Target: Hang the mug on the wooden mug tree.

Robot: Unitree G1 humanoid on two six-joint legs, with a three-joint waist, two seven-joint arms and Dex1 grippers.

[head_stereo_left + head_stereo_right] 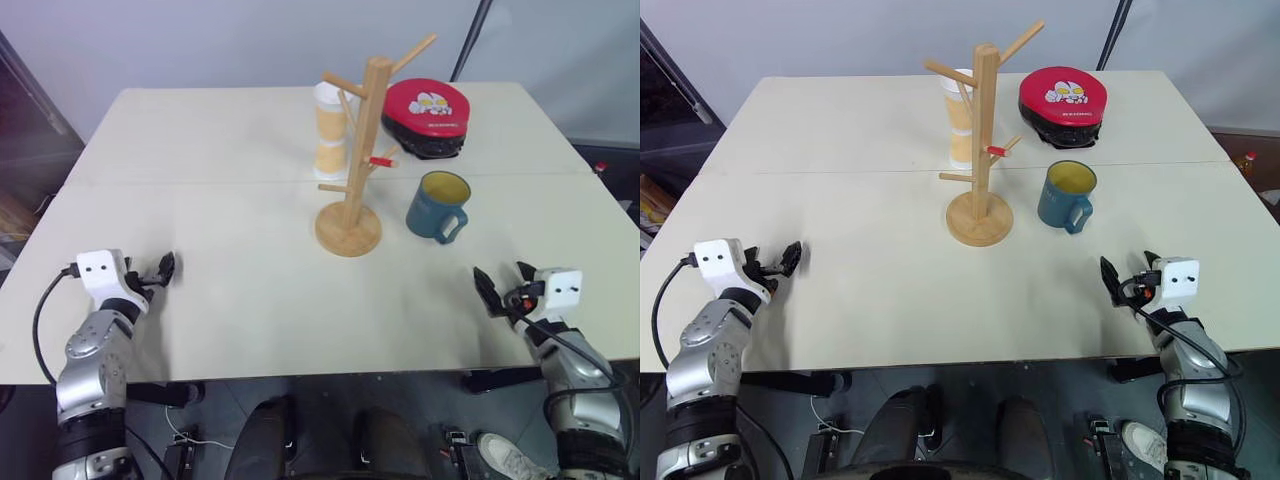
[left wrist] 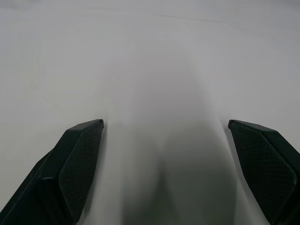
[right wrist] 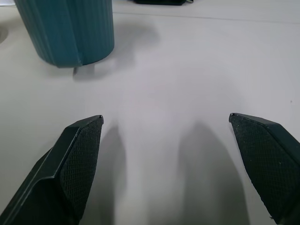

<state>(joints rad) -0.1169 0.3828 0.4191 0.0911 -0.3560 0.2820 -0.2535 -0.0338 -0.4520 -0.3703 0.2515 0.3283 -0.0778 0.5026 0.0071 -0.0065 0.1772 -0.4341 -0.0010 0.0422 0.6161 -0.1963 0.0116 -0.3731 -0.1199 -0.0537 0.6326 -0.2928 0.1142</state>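
nothing of the task looks done yet: the mug stands upright on the table just right of the mug tree, whose pegs are all bare, so grasping, lifting and hooking the handle are all left. the right gripper hovers near the front edge, fingers spread and empty, well short of the mug; the left gripper is likewise spread and empty. the right wrist view catches the mug's ribbed side, while the head views alone show a red case and stacked cups behind the tree

The red round case carries white lettering under a cartoon figure, too small to read.
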